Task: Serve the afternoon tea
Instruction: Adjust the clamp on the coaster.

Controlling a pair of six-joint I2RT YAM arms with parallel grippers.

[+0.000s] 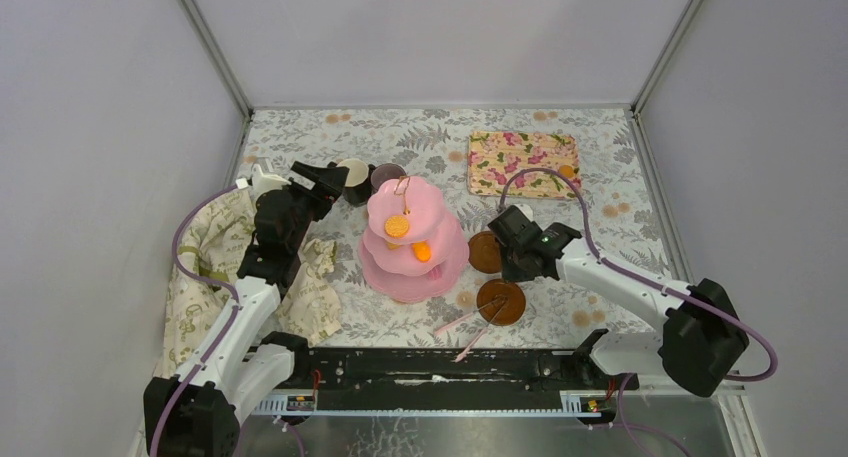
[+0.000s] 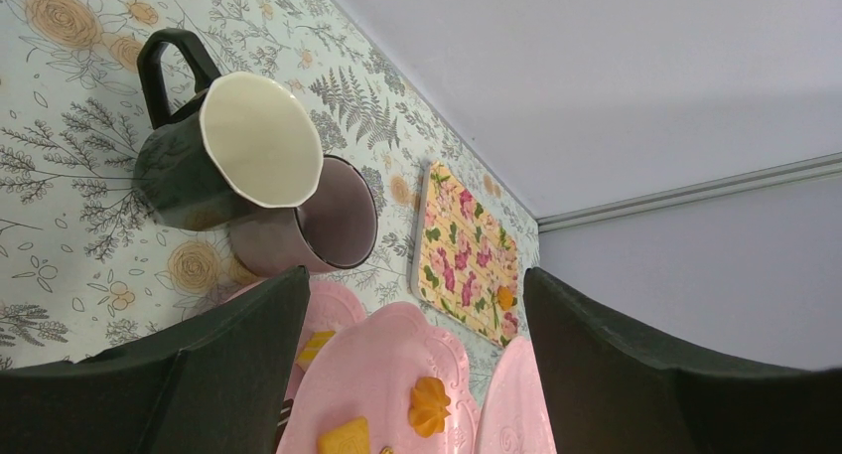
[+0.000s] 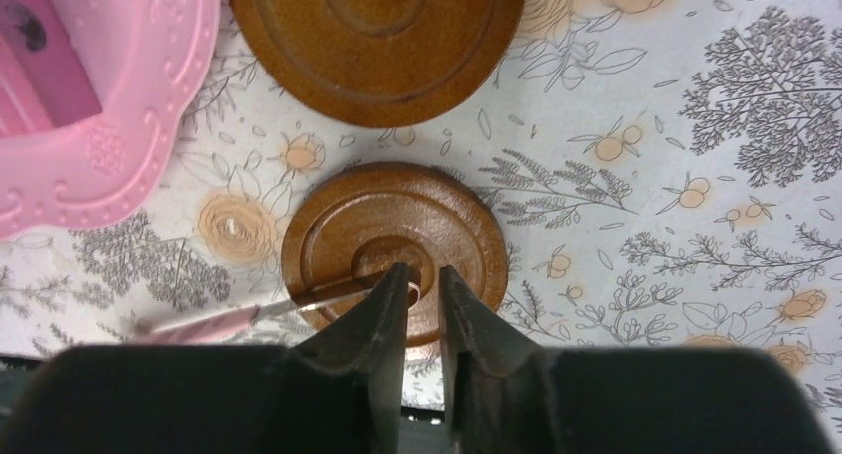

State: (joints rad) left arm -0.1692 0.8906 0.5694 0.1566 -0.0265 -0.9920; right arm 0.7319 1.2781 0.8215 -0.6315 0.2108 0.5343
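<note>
The pink three-tier cake stand stands mid-table with orange sweets on its tiers. Two dark mugs stand side by side behind it on the left, one with a cream inside, one mauve. My left gripper hangs wide open just short of the mugs, holding nothing. Two brown saucers lie right of the stand. My right gripper hovers shut over the near saucer. A pink-handled spoon rests its tip on that saucer.
A floral tray lies at the back right with one orange sweet on it. A leaf-print cloth is bunched under my left arm. A second pink spoon lies by the front rail. Grey walls close in the table.
</note>
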